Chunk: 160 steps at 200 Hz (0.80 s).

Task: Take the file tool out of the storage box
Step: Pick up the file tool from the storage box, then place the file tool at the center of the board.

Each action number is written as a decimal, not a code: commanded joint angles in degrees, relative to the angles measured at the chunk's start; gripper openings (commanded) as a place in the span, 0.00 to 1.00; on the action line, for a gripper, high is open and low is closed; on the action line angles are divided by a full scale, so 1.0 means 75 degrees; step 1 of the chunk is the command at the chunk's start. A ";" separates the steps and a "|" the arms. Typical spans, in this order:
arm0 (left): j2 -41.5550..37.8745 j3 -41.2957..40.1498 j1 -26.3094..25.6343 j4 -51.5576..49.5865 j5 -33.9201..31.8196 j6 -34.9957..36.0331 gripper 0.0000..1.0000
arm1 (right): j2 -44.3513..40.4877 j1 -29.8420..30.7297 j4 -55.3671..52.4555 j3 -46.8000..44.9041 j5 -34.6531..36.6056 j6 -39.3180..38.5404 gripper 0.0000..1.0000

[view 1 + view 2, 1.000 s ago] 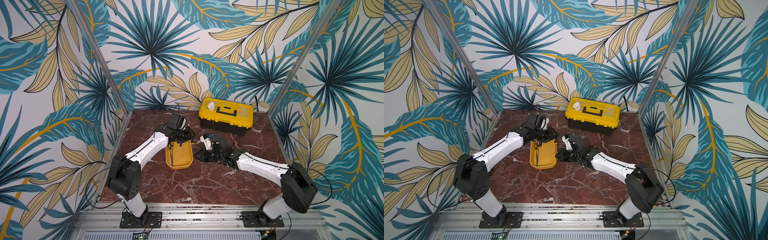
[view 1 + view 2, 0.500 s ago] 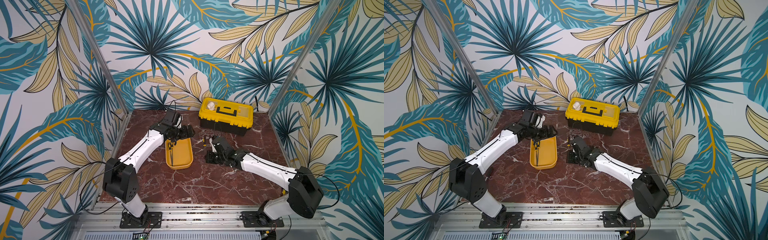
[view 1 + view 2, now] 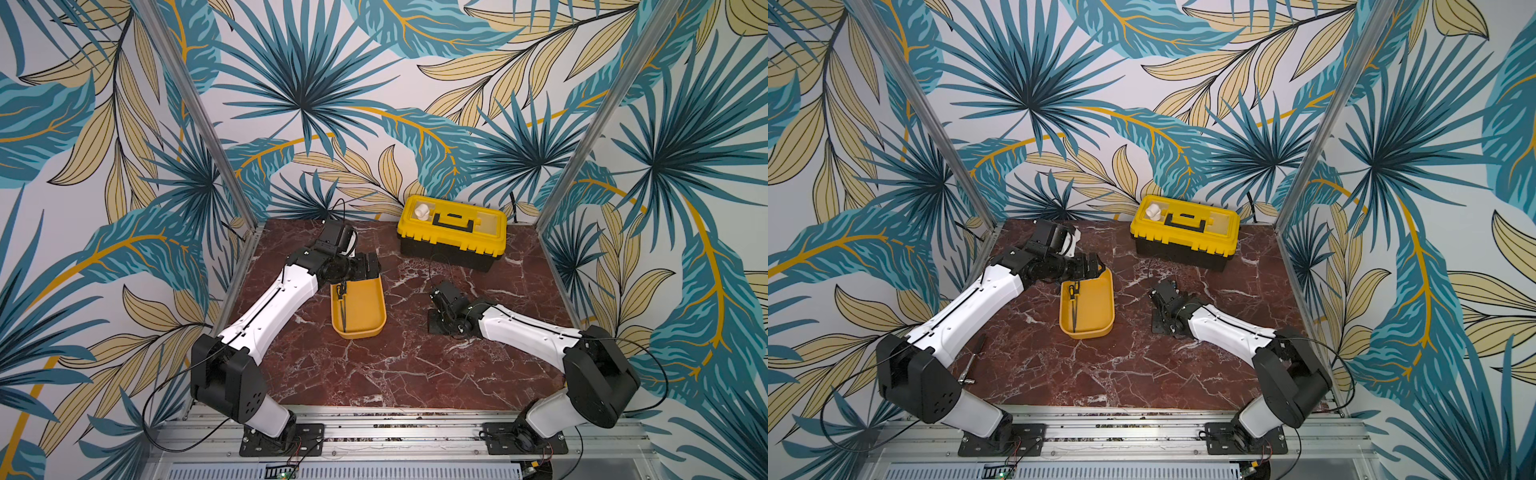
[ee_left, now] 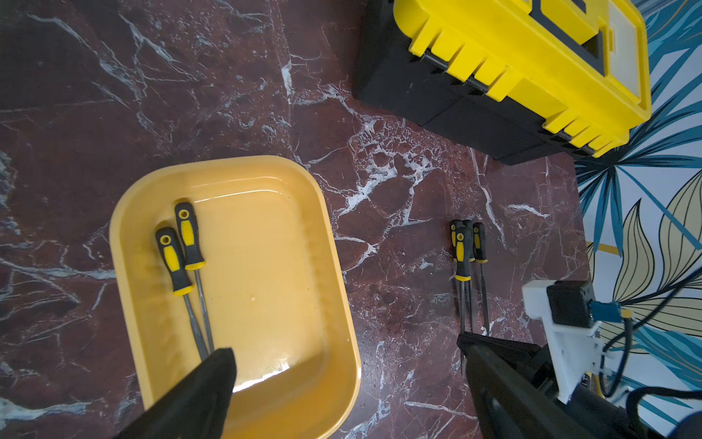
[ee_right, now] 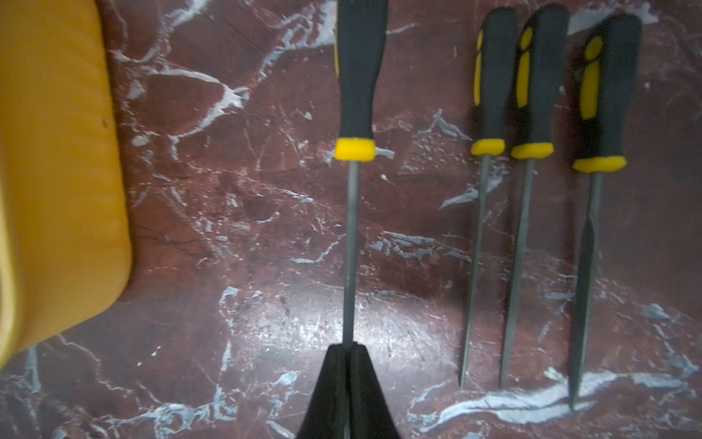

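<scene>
Right wrist view, right pincer [image 5: 347,349] clamped on file tool [image 5: 357,76] shaft, left pincer [image 4: 342,346] spread wide near storage box [image 4: 266,266]

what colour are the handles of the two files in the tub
Black with yellow inlays and a yellow collar; the handles show best in the left wrist view.

Six file tools [image 5: 535,76] in all, each with a black-and-yellow handle: two inside the storage box [image 4: 228,165], three in a row on the tabletop [image 5: 266,228], and the sixth file tool [image 5: 357,76] pinched in the fingers of the right gripper [image 5: 347,347]. One storage box. One yellow-lidded toolbox [image 3: 452,249], with one small white piece [image 3: 422,211] on its lid. One slim metal tool [image 3: 971,361] lies by itself. Two arms, the left arm [image 3: 274,307] and the right arm [image 3: 528,332], and two grippers; the left gripper [image 4: 342,346] carries nothing
</scene>
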 commanded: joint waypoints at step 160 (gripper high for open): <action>-0.0258 -0.0506 0.0044 -0.0088 -0.0445 0.0058 1.00 | 0.1024 -0.0502 0.0101 -0.0274 0.0339 -0.0268 0.00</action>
